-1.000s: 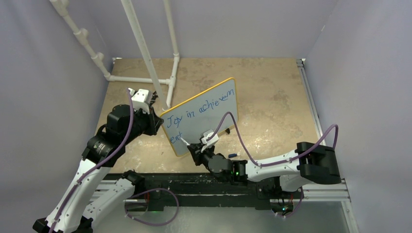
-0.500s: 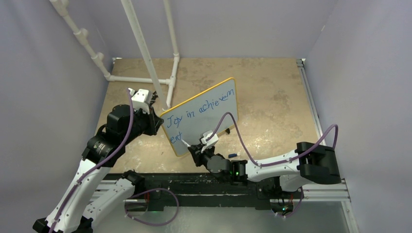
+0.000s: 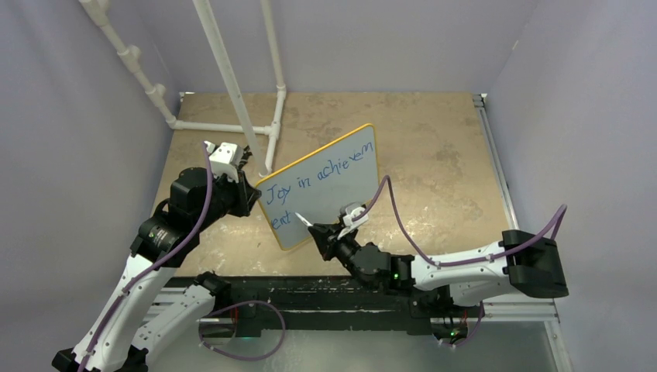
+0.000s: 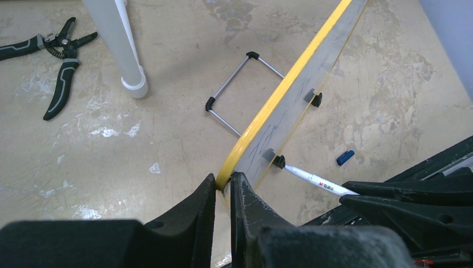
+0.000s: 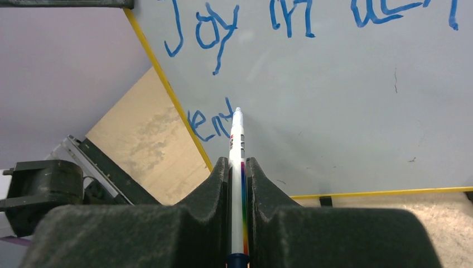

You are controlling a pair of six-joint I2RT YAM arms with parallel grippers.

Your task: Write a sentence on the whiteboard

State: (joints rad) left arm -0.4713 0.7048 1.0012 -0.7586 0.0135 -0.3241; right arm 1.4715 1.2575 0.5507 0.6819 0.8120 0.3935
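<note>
The whiteboard (image 3: 329, 182) stood tilted on its edge near the middle of the worktop (image 3: 434, 155), its written face turned toward the arms. The left hand (image 4: 223, 188) was closed narrowly on the board's yellow rim at the left end, a finger on each face.

The sentence (image 3: 318, 172) ran in blue slanted lines: "Joy in achievem" along the top and "ent" below it, close to the left rim. The right hand (image 5: 238, 167) was clamped on a white marker (image 5: 237, 139) that lay in line with its fingers. The marker's tip pointed at the board just to the right of "ent". Whether the tip touched the surface could not be told.

From the left wrist view, the board's lower edge showed two small black feet (image 4: 316, 99). A wire stand (image 4: 240, 89) with black corners lay flat on the worktop just behind the board. Farther left stood a white pipe (image 4: 120, 50), and beyond it lay a pair of black-handled pliers (image 4: 56, 61), well apart from the board. A small blue cap (image 4: 345, 157) lay on the worktop on the written side, near the marker and the right arm.
</note>
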